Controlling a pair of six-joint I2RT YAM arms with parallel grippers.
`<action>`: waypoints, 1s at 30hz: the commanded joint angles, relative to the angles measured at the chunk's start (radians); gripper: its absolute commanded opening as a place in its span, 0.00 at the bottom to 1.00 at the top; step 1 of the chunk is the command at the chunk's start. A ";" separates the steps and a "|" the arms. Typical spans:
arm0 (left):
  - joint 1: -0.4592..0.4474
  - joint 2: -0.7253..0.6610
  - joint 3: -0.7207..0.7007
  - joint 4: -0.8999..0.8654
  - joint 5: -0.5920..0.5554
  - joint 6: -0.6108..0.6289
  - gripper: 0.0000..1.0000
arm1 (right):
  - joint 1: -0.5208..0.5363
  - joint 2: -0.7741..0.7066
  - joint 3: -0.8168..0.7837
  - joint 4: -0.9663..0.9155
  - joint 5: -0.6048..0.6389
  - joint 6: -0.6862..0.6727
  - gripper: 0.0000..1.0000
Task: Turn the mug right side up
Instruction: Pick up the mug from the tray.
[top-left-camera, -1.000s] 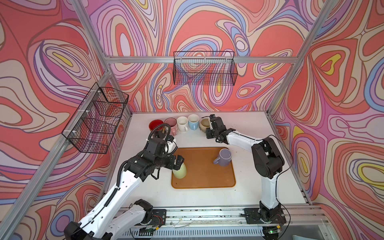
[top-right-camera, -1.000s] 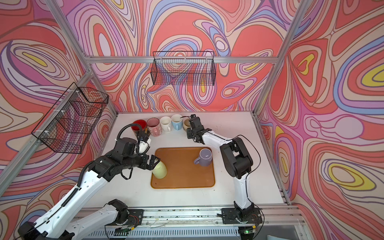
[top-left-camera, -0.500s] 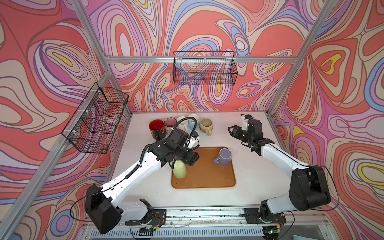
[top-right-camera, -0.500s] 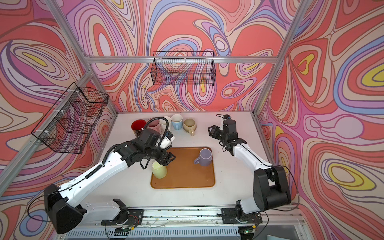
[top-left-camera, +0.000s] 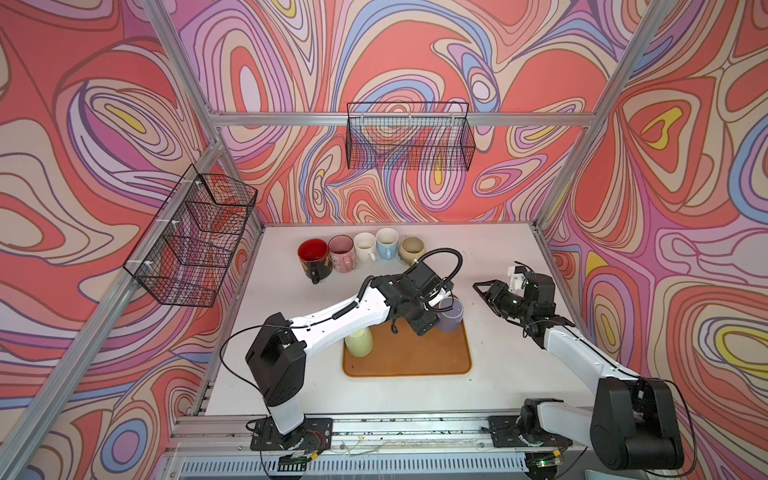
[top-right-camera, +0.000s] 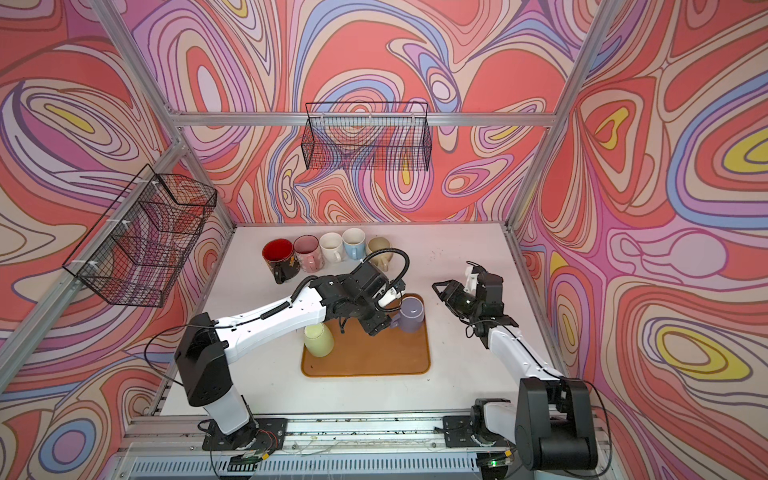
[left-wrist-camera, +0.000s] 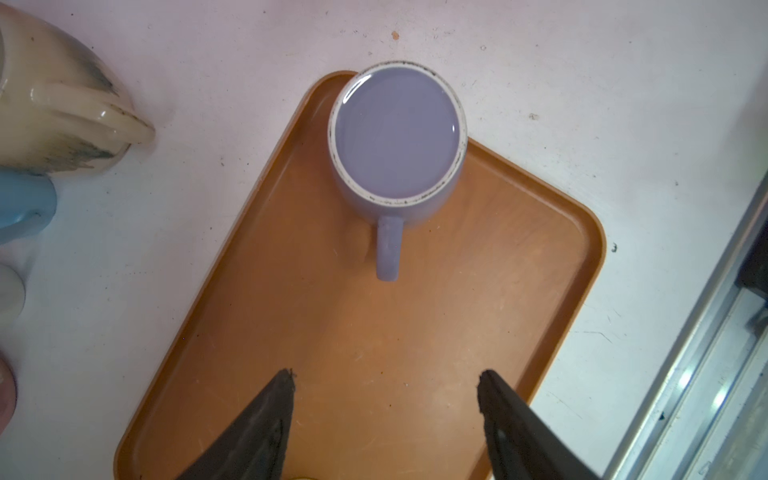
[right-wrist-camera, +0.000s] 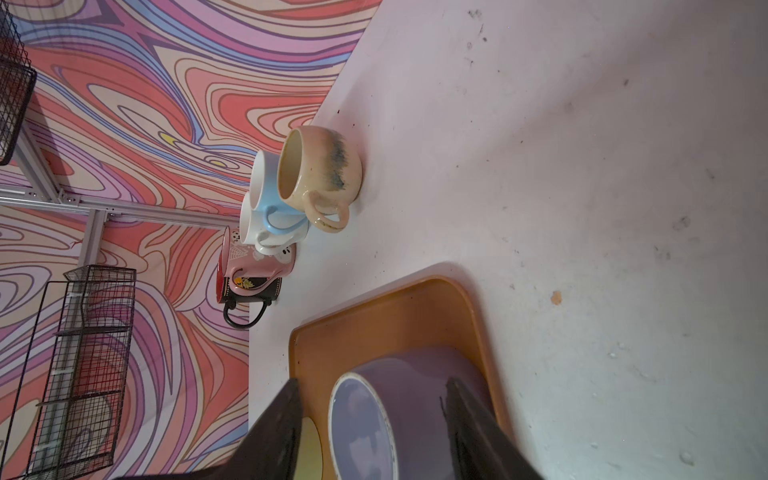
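A purple mug (top-left-camera: 451, 316) (top-right-camera: 411, 316) stands upside down, base up, on the far right corner of the orange tray (top-left-camera: 407, 357) (top-right-camera: 365, 357). In the left wrist view the purple mug (left-wrist-camera: 397, 137) points its handle at my left gripper (left-wrist-camera: 385, 374), which hovers open over the tray (left-wrist-camera: 374, 324) just short of the handle. In both top views the left gripper (top-left-camera: 432, 311) (top-right-camera: 384, 311) sits at the mug's left side. My right gripper (top-left-camera: 482, 295) (top-right-camera: 440, 296) (right-wrist-camera: 372, 380) hangs open over the table right of the tray, aimed at the mug (right-wrist-camera: 415, 399) and apart from it.
A pale yellow mug (top-left-camera: 359, 343) (top-right-camera: 318, 340) stands upside down on the tray's left side, partly under my left arm. Several upright mugs (top-left-camera: 361, 249) (top-right-camera: 330, 247) line the back of the table. Wire baskets (top-left-camera: 409, 139) (top-left-camera: 195, 237) hang on the back and left walls.
My left arm has swung right from the yellow mug to the purple mug. My right arm has left the back row of mugs and now sits right of the tray.
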 joint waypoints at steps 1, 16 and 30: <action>-0.006 0.063 0.066 -0.014 -0.013 0.031 0.71 | -0.018 -0.006 -0.031 0.005 -0.025 0.009 0.56; -0.006 0.269 0.173 -0.005 -0.022 0.040 0.65 | -0.045 -0.045 -0.057 -0.039 -0.052 -0.019 0.56; -0.006 0.324 0.211 -0.022 -0.018 0.046 0.36 | -0.046 -0.062 -0.062 -0.041 -0.050 -0.019 0.56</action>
